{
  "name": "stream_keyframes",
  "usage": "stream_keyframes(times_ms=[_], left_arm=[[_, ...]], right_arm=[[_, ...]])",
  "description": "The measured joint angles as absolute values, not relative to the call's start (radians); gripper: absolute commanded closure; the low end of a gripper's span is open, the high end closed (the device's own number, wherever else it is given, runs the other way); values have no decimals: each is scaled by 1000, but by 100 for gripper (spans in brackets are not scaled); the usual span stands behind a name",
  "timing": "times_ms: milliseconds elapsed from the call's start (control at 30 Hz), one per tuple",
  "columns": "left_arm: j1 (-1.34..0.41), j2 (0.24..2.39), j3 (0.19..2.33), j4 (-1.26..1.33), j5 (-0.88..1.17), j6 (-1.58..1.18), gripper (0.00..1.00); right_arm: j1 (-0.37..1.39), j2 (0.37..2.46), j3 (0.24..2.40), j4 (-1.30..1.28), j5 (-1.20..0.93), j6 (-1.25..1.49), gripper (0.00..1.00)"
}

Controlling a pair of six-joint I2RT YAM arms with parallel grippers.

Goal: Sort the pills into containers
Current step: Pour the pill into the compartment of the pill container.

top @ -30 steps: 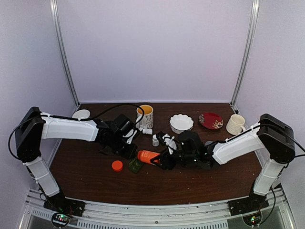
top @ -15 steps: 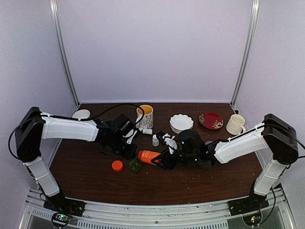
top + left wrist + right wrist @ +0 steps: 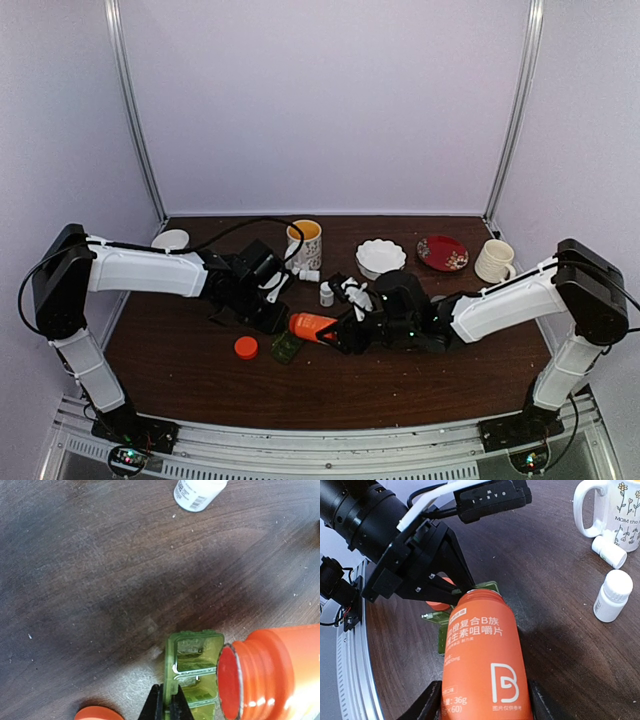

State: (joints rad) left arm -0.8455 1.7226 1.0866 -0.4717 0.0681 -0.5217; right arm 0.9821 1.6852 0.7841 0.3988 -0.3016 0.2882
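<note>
Top external view shows a dark brown counter [image 3: 400,385] with two arms reaching toward its middle. The green pill box [image 3: 285,346] lies on the counter, a bit left of the middle and closer to the near edge than to the far edge. Its lid is open.

In the left wrist view, the left jaws are clenched tight on one thin side wall of the pill box. The right jaws are grasping the orange bottle [image 3: 312,327] around its bottom end, squeezing it from both sides. The orange bottle is tipped over on its side and has no cap on. Its open mouth points toward the left edge of the counter and sits right at the pill box, over the edge of the little compartments. I cannot tell if the two touch.

The orange cap [image 3: 246,347] lies flat on the counter, just left of the pill box and apart from it.

Closer to the far edge, one small white bottle [image 3: 326,294] stands up. Another white bottle [image 3: 308,275] lies on its side beside a flower mug [image 3: 306,243]. Along the far edge sit a white bowl [image 3: 381,257], a red plate [image 3: 442,253] and a cream mug [image 3: 494,261]. A small white dish [image 3: 171,239] sits near the far left corner.
</note>
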Motion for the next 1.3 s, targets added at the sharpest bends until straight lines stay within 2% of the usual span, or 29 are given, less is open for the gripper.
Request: stream_keyframes(times_ms=[1300], left_arm=[[-847,1723,1087,-472,68,-522,100]], right_arm=[[1002,1689,835,289,-279,257,100]])
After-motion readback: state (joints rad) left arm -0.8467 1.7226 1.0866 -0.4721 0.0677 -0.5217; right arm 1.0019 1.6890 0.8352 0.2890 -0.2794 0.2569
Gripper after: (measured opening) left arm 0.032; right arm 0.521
